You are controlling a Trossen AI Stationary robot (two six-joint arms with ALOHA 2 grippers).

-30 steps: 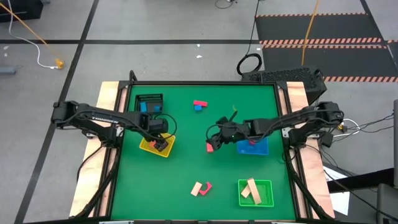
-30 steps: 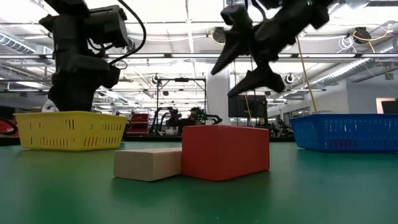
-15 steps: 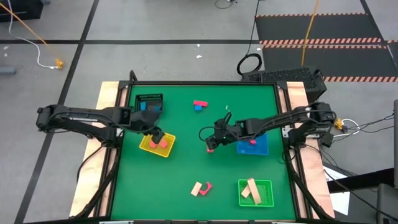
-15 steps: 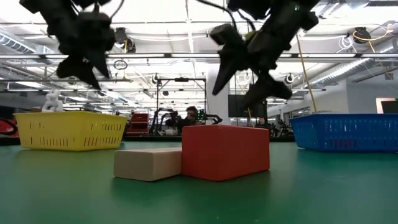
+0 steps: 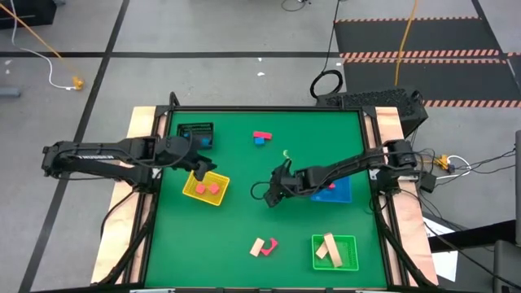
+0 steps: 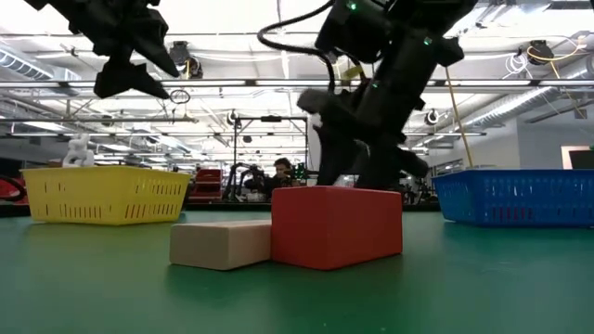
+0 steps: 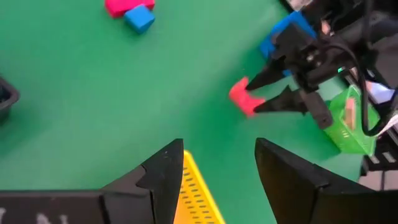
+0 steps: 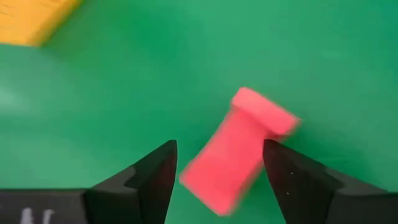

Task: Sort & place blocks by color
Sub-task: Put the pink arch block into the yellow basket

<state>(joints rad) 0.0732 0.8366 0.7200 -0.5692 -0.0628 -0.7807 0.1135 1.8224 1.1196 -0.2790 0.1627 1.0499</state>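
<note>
Even, bright overhead light falls across the green counter point(image 5: 244, 220), casting only faint, soft shadows beneath the arms in the high view. In the low view, rows of ceiling strip lights point(image 6: 278, 23) glare white and wash out the room behind; the red block point(image 6: 336, 225) and tan block point(image 6: 221, 243) up front are sharp, while the dark arms above read nearly as silhouettes against that backlight. The right wrist view is soft, its pink block point(image 8: 239, 149) smeared with motion blur and the yellow tray point(image 8: 34, 18) blurred at the corner. The left wrist view is clearer, with slight softness on far objects.
</note>
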